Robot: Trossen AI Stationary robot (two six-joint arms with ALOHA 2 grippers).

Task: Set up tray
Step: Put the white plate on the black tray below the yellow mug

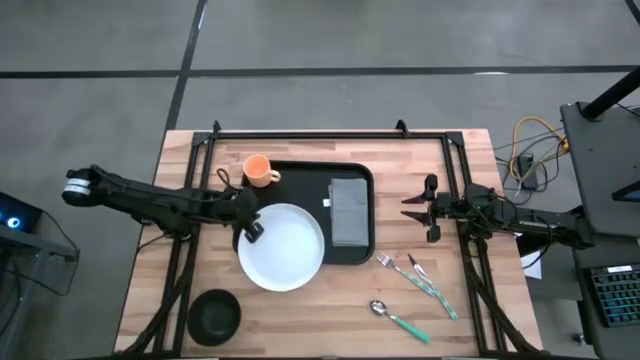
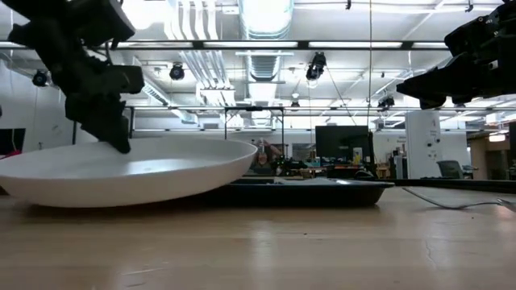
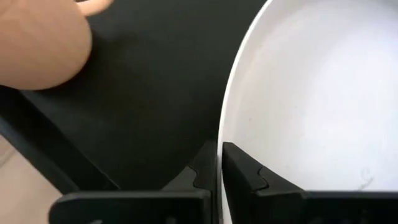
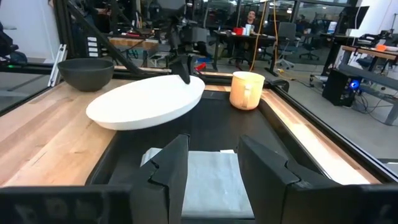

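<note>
High view: left pincer [image 1: 248, 228] clenched on plate [image 1: 283, 247] rim, half on tray [image 1: 300, 176] — next, slide it fully inside; right pincer [image 1: 422, 208] released, waiting near right edge.

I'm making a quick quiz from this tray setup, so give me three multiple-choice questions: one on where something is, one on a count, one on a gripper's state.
1. Where is the orange mug?
A. On the tray
B. In the black bowl
C. On the napkin

2. How many utensils lie on the bare table?
A. One
B. Three
C. Five

3. What is the left gripper doing?
A. Hanging open
B. Shut on the white plate
C. Holding the mug

Answers: 1 A, it stands in the tray's corner; 2 B, fork, knife and spoon; 3 B, its fingers pinch the plate's rim.
</note>
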